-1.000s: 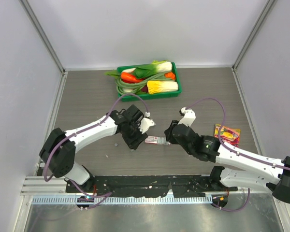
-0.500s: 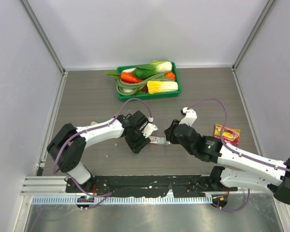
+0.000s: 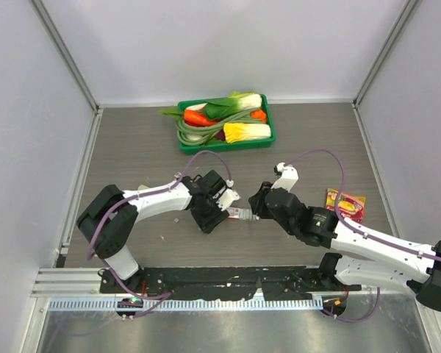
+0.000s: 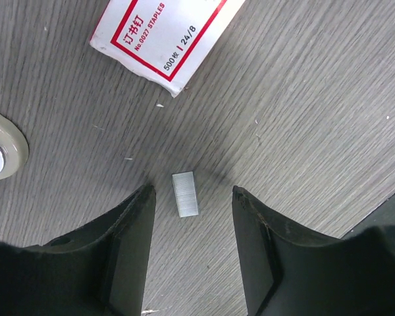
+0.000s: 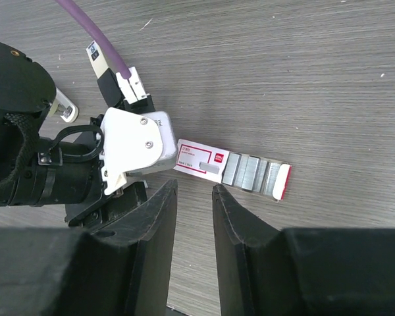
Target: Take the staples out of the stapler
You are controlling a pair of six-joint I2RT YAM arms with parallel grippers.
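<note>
1. Our left gripper point(image 4: 192, 197) holds its jaws apart around the staples point(image 4: 186, 193) on the table point(image 4: 316, 99), ready to pinch them;
2. our right gripper point(image 5: 195, 191), jaws slightly apart, grips nothing; we see part of the stapler.

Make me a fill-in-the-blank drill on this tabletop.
1. A loose staple strip lies on the table between the left gripper's ___ fingers.
2. The vegetables sit in a ___ tray.
3. The white box has a ___ border.

Missing words: open; green; red.
</note>
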